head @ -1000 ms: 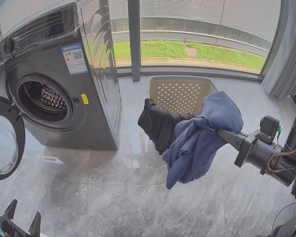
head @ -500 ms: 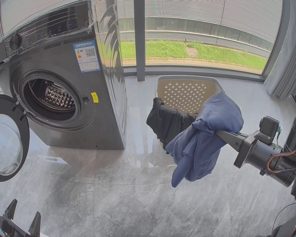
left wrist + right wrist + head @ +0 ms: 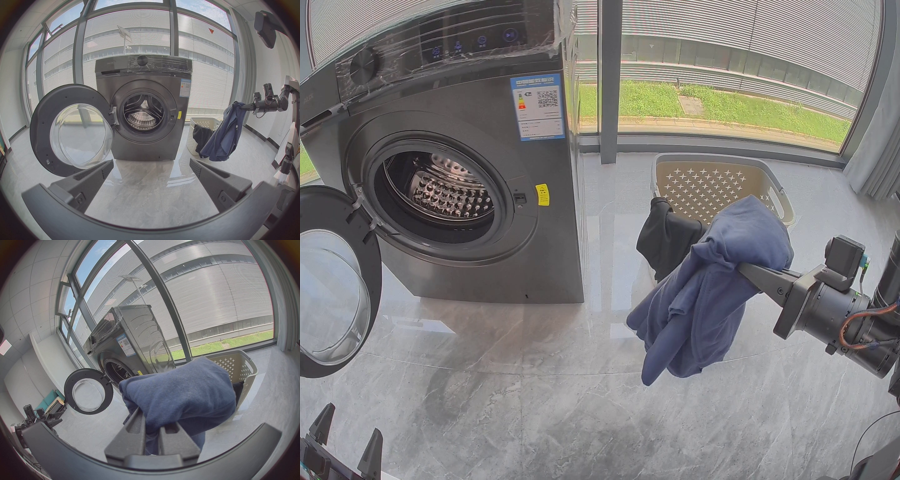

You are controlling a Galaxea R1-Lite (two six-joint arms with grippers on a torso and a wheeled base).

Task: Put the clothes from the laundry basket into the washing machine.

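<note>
Right gripper (image 3: 153,426) clamps blue garment (image 3: 706,281), hanging near laundry basket (image 3: 706,184).

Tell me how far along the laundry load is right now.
Done: washer door open; no clothes visible in the drum. In hand: blue garment, clamped in the right gripper, hanging outside the laundry basket. Left: load it into the drum, then fetch the black garment draped over the basket rim.
</note>
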